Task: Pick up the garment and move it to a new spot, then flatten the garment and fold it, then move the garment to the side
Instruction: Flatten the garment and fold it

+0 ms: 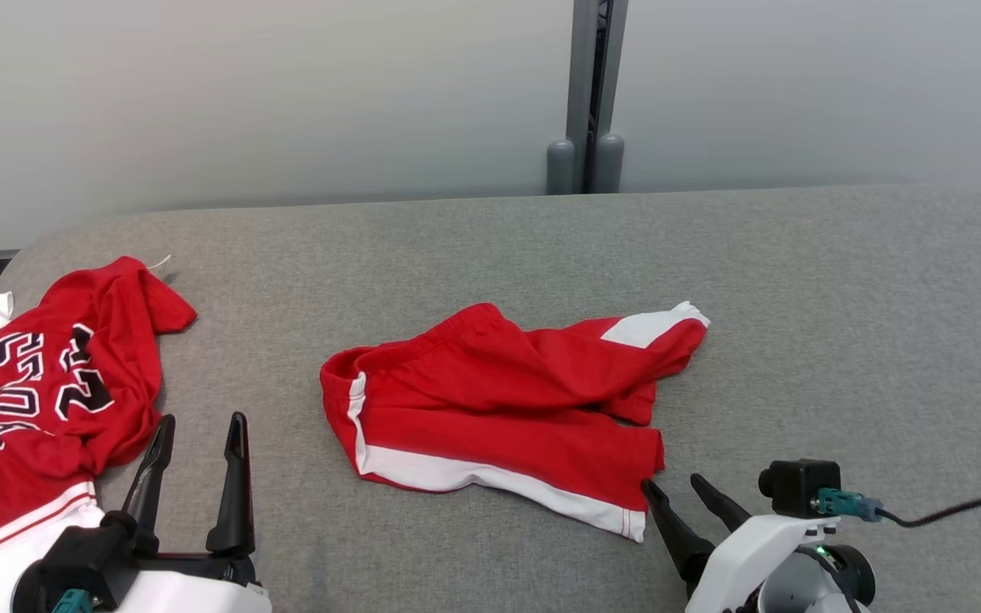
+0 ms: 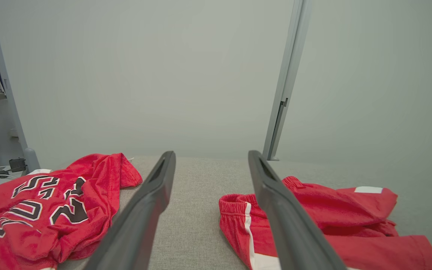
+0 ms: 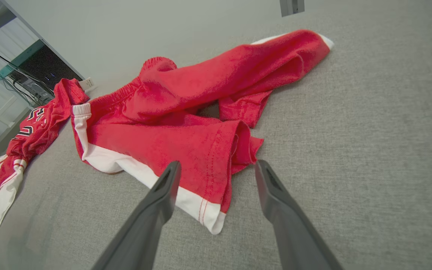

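The left gripper (image 1: 203, 419) stands at the near edge of the table (image 1: 840, 281). Its two long fingers are spread as wide as they go, with nothing between them. It points out over bare grey cloth in the gap between the two red pieces, and I judge it to be waiting for its turn.

The right gripper (image 1: 674, 483) sits lower and is also fully spread and empty. Its tips are just beside the near corner of the shorts (image 1: 499, 400). In the right wrist view the white-banded leg hem (image 3: 216, 202) lies in line with the gap between the fingers, which looks like lining up for a pinch on that corner. I cannot tell whether a tip touches the fabric.

The shorts lie crumpled in the middle of the table, not yet lifted. The waistband (image 1: 346, 362) is toward the robot's left, the near leg lies fairly flat, and the far leg is twisted over behind it. A hem corner is a sensible hold, since the cloth is doubled there.

A lettered jersey (image 1: 39, 400) is heaped at the left edge, well apart from the shorts. Open table to the right leaves room for a new spot. Beyond the far edge are a pale wall (image 1: 286, 85) and a grey post (image 1: 590, 85).
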### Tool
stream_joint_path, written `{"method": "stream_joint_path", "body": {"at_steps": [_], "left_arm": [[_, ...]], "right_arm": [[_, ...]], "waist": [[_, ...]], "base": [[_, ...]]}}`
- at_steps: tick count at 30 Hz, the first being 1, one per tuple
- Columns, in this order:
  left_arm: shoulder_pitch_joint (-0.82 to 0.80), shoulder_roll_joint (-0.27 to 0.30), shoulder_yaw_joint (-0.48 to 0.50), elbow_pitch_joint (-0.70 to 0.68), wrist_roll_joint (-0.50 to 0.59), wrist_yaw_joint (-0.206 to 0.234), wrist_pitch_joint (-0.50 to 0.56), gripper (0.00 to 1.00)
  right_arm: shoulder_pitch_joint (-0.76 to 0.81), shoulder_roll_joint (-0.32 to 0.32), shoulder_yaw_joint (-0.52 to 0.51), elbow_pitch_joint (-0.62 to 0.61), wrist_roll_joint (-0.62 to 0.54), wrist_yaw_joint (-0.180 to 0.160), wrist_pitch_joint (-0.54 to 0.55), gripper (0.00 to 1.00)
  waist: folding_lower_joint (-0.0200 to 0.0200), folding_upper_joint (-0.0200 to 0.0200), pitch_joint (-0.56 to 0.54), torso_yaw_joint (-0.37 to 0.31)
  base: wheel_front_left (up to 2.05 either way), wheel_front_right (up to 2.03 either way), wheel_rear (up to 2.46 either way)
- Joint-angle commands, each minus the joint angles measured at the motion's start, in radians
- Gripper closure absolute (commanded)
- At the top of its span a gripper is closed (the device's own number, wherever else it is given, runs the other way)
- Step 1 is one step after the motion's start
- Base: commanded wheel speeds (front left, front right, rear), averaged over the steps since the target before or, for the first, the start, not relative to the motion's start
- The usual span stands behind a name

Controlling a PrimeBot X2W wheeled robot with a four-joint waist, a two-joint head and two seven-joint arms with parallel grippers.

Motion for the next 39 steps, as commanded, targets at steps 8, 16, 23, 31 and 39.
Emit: {"method": "stream_joint_path", "body": {"at_steps": [8,16,23,31,39], "left_arm": [[-0.023,-0.015,0.0,0.029,0.005,-0.019,-0.001,0.0],[-0.03,-0.019,0.013,0.041,0.009,-0.032,-0.001,0.0],[-0.023,-0.021,0.02,0.051,0.011,-0.039,-0.001,0.0],[-0.015,-0.023,0.015,0.06,0.016,-0.048,0.0,0.0],[-0.02,-0.018,0.014,0.071,0.018,-0.053,-0.001,0.0]], "right_arm": [[-0.098,-0.009,-0.032,0.196,0.029,0.002,0.222,0.0],[-0.126,-0.006,0.003,0.273,0.075,0.001,0.255,1.0],[-0.116,-0.011,-0.018,0.247,0.1,0.001,0.225,1.0],[-0.084,-0.023,-0.139,0.181,0.038,0.001,0.248,1.0],[-0.033,-0.034,-0.232,0.1,-0.008,0.001,0.311,0.84]], "waist": [[0.0,0.0,0.011,0.085],[0.0,0.0,0.023,0.116],[0.0,0.0,0.01,0.073],[0.0,0.0,-0.002,0.007],[0.0,0.0,-0.003,-0.024]], "base": [[0.0,0.0,0.0],[0.0,0.0,0.0],[0.0,0.0,0.0],[0.0,0.0,0.0],[0.0,0.0,0.0]]}}
